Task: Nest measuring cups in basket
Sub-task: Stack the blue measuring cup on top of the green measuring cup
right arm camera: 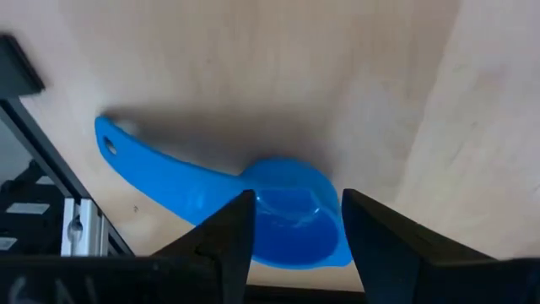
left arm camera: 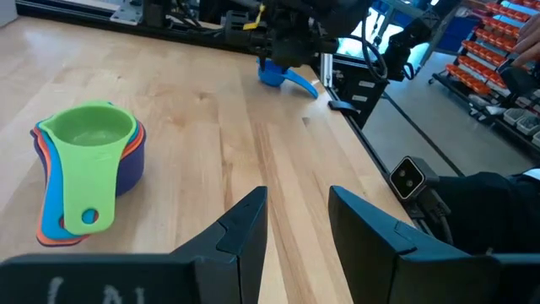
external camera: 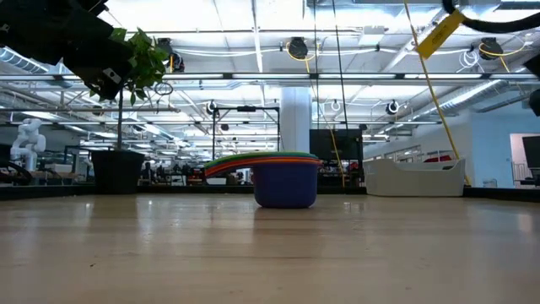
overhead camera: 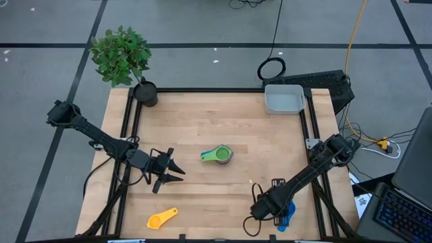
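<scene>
A nested stack of measuring cups [overhead camera: 217,155], green on top over orange, light blue and dark blue, stands on its base mid-table; the low view also shows the stack [external camera: 285,181]. A yellow cup [overhead camera: 162,217] lies near the near edge. A medium blue cup [right arm camera: 291,215] lies on the table by the near right corner. My right gripper [right arm camera: 297,196] is open and points down, with its fingers either side of that cup's bowl. My left gripper [left arm camera: 297,192] is open and hovers left of the stack [left arm camera: 89,165]. The grey basket [overhead camera: 283,99] sits at the far right. My right gripper comes from above with one finger [right arm camera: 232,228] on each side of the blue cup's bowl [right arm camera: 278,181]. The handle [right arm camera: 143,165] sticks out sideways. The cup lies on the table. Whether the fingers touch the bowl, I cannot tell.
A black pot with a green plant [overhead camera: 123,57] stands at the far left corner. Black frame rails [overhead camera: 307,128] run along the table's edges. Bare wood lies between the stack and the basket.
</scene>
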Motion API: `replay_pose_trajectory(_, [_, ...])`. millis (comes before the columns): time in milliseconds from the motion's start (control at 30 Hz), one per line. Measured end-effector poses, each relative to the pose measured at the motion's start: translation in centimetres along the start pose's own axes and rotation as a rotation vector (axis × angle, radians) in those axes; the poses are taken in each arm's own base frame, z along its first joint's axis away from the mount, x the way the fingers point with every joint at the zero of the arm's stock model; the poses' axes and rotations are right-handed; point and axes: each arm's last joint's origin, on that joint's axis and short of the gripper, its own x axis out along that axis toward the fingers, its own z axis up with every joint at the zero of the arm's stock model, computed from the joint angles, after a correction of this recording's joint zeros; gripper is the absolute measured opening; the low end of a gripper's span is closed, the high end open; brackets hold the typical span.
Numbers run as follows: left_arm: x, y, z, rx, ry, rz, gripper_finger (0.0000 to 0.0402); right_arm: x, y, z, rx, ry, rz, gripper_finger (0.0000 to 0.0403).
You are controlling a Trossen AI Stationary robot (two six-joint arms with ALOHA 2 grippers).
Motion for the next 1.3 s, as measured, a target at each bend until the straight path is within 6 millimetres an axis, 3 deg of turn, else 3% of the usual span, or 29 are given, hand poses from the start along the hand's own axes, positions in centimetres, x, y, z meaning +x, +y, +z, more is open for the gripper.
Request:
replay_pose_trajectory(533, [0.0,0.0,0.0,-0.023,0.000,0.001,0.0131,0.7,1.0,-1.4,-0.049,-0.025,-0.111,0.0169])
replay_pose_trajectory(867, [0.0,0.0,0.0,-0.019,0.000,0.001,0.0131,4.1,0.1,-2.6,0.032,0.005,-0.180,0.0164])
replay_pose_trajectory(967, [0.0,0.0,0.0,-0.018,-0.001,0.001,0.0131,4.5,0.0,-2.6,0.059,0.004,-0.176,0.0133])
replay_pose_trajectory(1133, [0.0,0.0,0.0,-0.018,-0.004,0.000,0.0131,4.3,-0.2,-2.0,0.082,-0.006,-0.140,0.0022])
replay_pose_trajectory(1300, [0.0,0.0,0.1,-0.020,-0.012,-0.002,0.0131,4.0,-0.6,-1.2,0.107,-0.045,-0.107,0.0006])
